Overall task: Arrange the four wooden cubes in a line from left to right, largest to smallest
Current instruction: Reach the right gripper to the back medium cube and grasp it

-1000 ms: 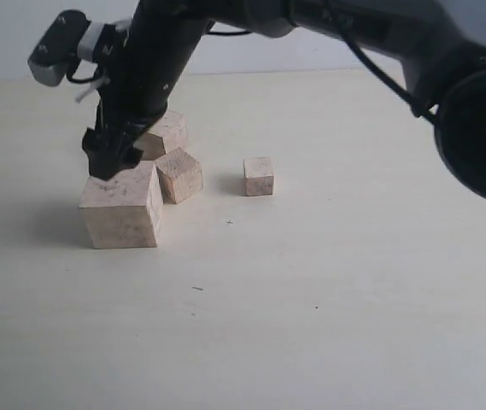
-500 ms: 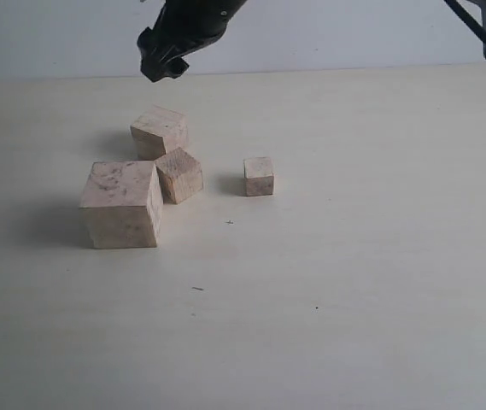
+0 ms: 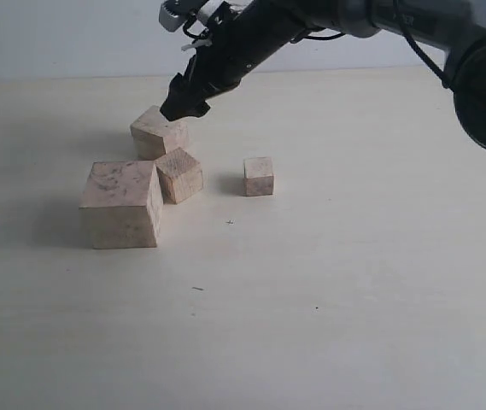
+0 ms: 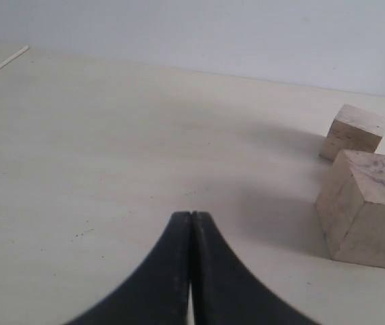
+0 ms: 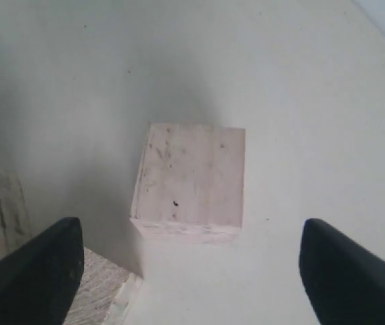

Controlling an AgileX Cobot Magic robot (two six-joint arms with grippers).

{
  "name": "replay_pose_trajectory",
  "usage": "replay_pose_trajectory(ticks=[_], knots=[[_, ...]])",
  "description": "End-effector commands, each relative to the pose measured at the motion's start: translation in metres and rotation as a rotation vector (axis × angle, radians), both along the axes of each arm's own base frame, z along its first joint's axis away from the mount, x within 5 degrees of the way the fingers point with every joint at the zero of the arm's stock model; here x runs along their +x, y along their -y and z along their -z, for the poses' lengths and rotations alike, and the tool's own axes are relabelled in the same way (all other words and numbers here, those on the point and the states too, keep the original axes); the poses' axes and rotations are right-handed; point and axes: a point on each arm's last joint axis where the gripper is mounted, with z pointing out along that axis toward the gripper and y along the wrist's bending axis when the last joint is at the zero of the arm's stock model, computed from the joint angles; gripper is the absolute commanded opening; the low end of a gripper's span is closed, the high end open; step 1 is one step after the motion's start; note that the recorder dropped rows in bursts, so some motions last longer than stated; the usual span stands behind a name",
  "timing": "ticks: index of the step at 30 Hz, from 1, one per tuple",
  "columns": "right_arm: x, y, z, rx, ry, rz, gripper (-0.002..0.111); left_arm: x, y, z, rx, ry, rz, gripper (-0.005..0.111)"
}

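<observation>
Four pale wooden cubes sit left of centre on the table. The largest cube (image 3: 121, 203) is nearest the front, the mid-small cube (image 3: 179, 175) touches its right side, the second-largest cube (image 3: 159, 132) lies behind them, and the smallest cube (image 3: 259, 176) stands apart to the right. My right gripper (image 3: 180, 104) reaches across and hovers just above the second-largest cube (image 5: 191, 181), open, with nothing between its fingers (image 5: 36, 277). My left gripper (image 4: 191, 217) is shut and empty, well above bare table, with the largest cube (image 4: 368, 210) and the second-largest cube (image 4: 354, 132) off to one side.
The right arm (image 3: 328, 17) stretches from the top right across the back of the table. A table edge (image 4: 3, 64) shows in the left wrist view. The pale table (image 3: 328, 282) runs bare to the right of and in front of the cubes.
The right gripper lifted off the largest cube, rose high, then came down over the second-largest cube behind it. No cube has moved.
</observation>
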Motion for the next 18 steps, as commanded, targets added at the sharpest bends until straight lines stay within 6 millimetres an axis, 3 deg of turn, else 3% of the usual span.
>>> replay_pose_trajectory(ticks=[1, 8, 18], knots=[[0.006, 0.003, 0.003, 0.082, -0.029, 0.003, 0.081, 0.0, 0.0, 0.0, -0.004, 0.015, 0.006, 0.0], [0.006, -0.002, 0.0, 0.148, 0.025, -0.058, 0.081, 0.0, 0.0, 0.0, -0.004, 0.015, 0.006, 0.0], [0.009, -0.007, 0.014, 0.165, 0.027, -0.036, 0.081, 0.0, 0.0, 0.0, -0.004, 0.015, 0.006, 0.0]])
